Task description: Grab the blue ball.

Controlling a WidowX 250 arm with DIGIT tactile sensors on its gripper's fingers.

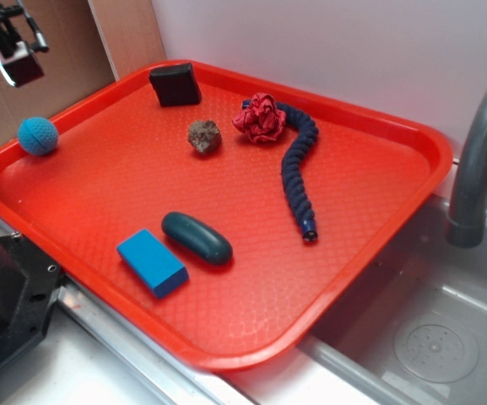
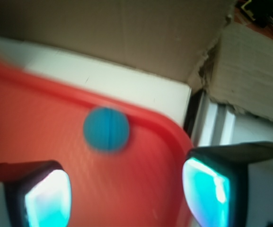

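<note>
My tool (image 2: pixel 127 189) hangs above the far left corner of the red tray (image 1: pixel 370 245), its two fingers spread wide with nothing between them. In the wrist view the fingers (image 2: pixel 46 196) show at the bottom edge, one left and one right, their inner faces glowing pale cyan. In the exterior view the tool (image 1: pixel 11 46) sits high in the upper left corner, clear of the tray and well above the ball.

The blue ball (image 1: pixel 38 135) rests on the tray floor close to the left rim, alone in that corner and apart from everything else. From the wrist it appears blurred, a light-blue round shape (image 2: pixel 106 129) lying just inside the curved rim, ahead of the gap between my fingers and not touching either one.

Elsewhere on the tray lie a black block (image 1: pixel 175 84) near the far edge, a brown lump (image 1: pixel 204 136) towards the middle, and a red crumpled cloth (image 1: pixel 260 117) touching the upper end of a dark blue braided rope (image 1: pixel 298 173) that curves down towards the near right. Near the front, a blue rectangular block (image 1: pixel 152 262) lies just beside a dark teal capsule (image 1: pixel 197 237).

The tray rests partly over a steel sink (image 1: pixel 429 337), with a grey faucet (image 1: pixel 479 152) to the right. Brown cardboard (image 2: pixel 141 38) stands behind the tray corner.
</note>
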